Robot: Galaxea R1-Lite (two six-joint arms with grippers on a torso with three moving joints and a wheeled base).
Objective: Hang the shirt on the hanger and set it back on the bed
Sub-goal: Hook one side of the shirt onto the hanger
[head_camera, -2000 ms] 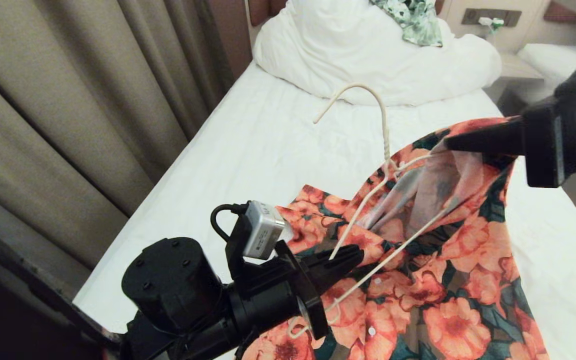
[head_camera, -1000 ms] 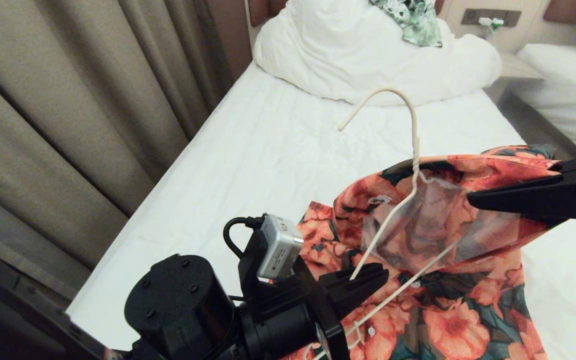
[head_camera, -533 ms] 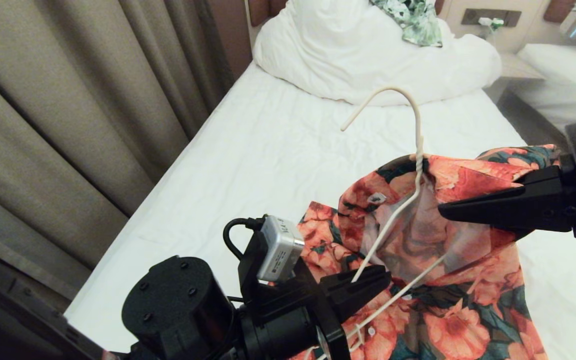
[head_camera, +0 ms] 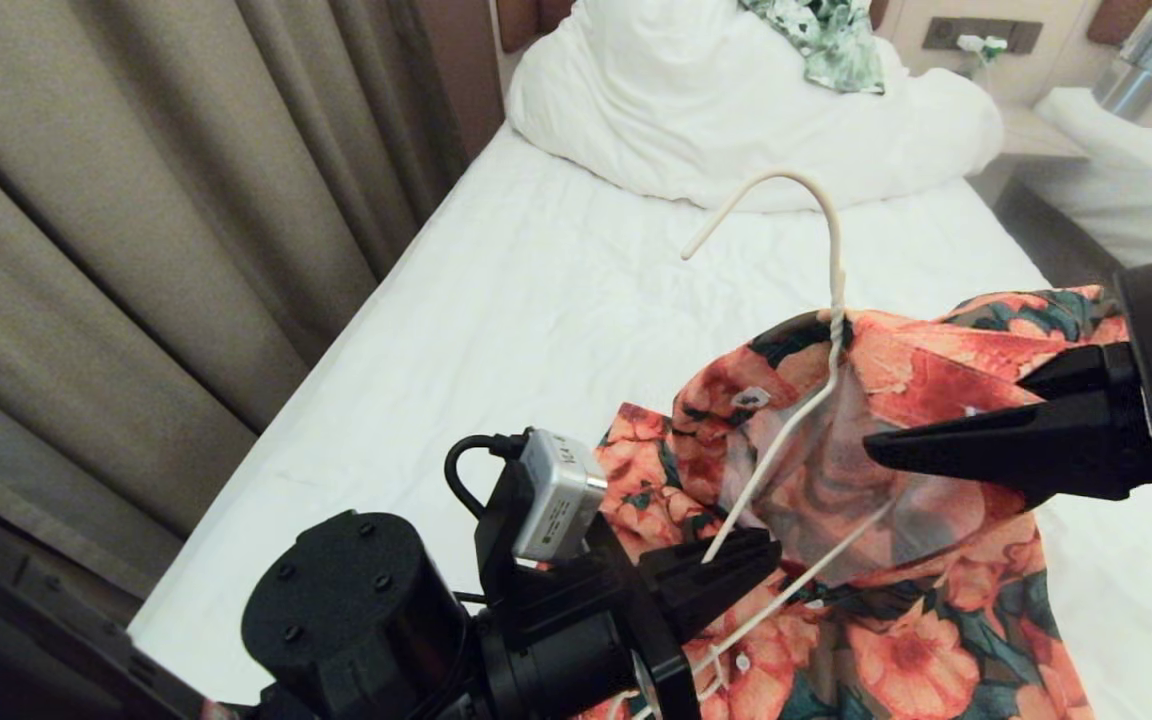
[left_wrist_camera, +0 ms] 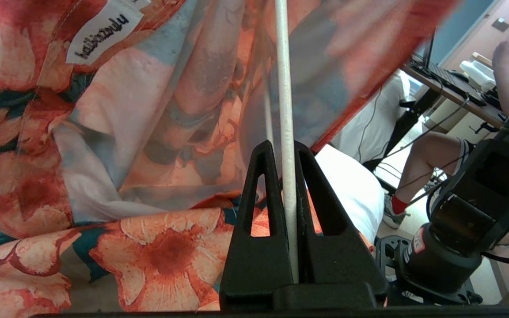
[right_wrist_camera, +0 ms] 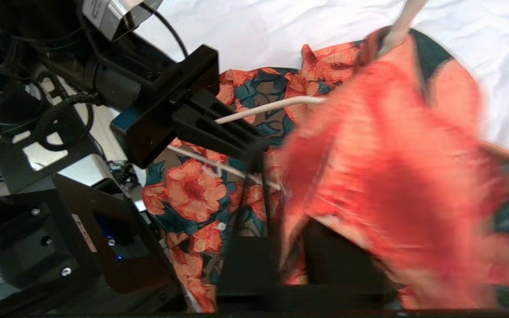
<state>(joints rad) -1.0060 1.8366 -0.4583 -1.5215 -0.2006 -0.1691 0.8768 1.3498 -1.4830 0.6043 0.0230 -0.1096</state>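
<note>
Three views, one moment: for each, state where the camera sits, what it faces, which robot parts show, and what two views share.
Head: high, looking down at the bed; both arms show.
Left wrist: behind the left gripper, shut on the hanger, facing the shirt.
Right wrist: behind the right gripper, facing the shirt; left arm shows.
Shared: head and right wrist both show the left gripper on the hanger.

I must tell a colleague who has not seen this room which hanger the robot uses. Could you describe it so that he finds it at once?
Over the near end of the bed, the shirt is draped on the hanger. The left gripper is shut on its sloping shoulder wire. It is thin cream-white wire, its curved hook rising above the collar.
</note>
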